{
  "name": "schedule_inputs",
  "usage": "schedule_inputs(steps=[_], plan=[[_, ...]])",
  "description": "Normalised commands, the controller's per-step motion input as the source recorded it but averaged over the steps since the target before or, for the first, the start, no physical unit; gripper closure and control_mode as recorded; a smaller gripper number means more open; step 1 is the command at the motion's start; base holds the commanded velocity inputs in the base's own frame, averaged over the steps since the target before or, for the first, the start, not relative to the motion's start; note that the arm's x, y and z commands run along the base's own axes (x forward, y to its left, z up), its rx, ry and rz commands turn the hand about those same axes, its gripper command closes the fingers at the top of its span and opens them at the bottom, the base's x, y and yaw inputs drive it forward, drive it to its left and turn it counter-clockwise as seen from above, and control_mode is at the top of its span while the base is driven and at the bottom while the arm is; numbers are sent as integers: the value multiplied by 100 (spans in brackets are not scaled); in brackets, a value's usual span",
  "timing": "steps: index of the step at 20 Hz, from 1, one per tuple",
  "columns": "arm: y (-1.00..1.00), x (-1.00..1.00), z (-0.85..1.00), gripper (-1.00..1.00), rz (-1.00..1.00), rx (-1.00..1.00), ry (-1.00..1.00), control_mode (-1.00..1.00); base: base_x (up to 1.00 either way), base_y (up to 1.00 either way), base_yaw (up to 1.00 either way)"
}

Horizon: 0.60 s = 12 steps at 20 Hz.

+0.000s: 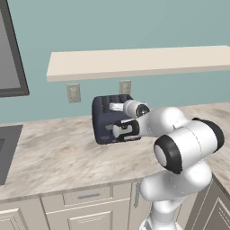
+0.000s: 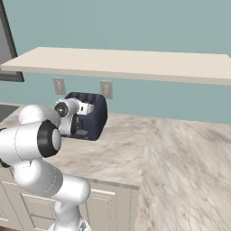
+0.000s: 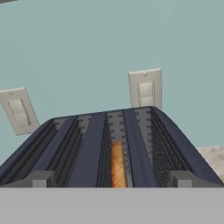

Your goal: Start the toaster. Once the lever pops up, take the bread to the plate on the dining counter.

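The dark navy-blue toaster (image 1: 102,117) stands on the marble counter against the teal wall, also seen in the right base view (image 2: 97,113). My gripper (image 1: 117,130) is right at the toaster's front face, low on it (image 2: 82,131); its fingers are held apart. The hand view looks along the toaster's top (image 3: 92,148) with its four slots. A golden-brown bread slice (image 3: 117,168) sits sunk in the third slot from the left. My gripper's two grey fingers show at the near edge.
A beige shelf (image 1: 134,63) hangs above the toaster. Two wall outlets (image 1: 73,93) are behind it. A dark cooktop (image 1: 6,150) lies at the counter's left end. The counter (image 2: 180,153) runs on to the right and turns towards me. Cabinet drawers (image 1: 87,196) are below.
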Motion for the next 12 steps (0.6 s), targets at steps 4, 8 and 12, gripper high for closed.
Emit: schedule_inputs(steps=[4, 8, 12], plan=[[0, 0, 0, -100, 0, 0, 0, -100, 0, 0, 0], [0, 0, 0, -100, 0, 0, 0, -100, 0, 0, 0], [0, 0, 0, -100, 0, 0, 0, -100, 0, 0, 0]])
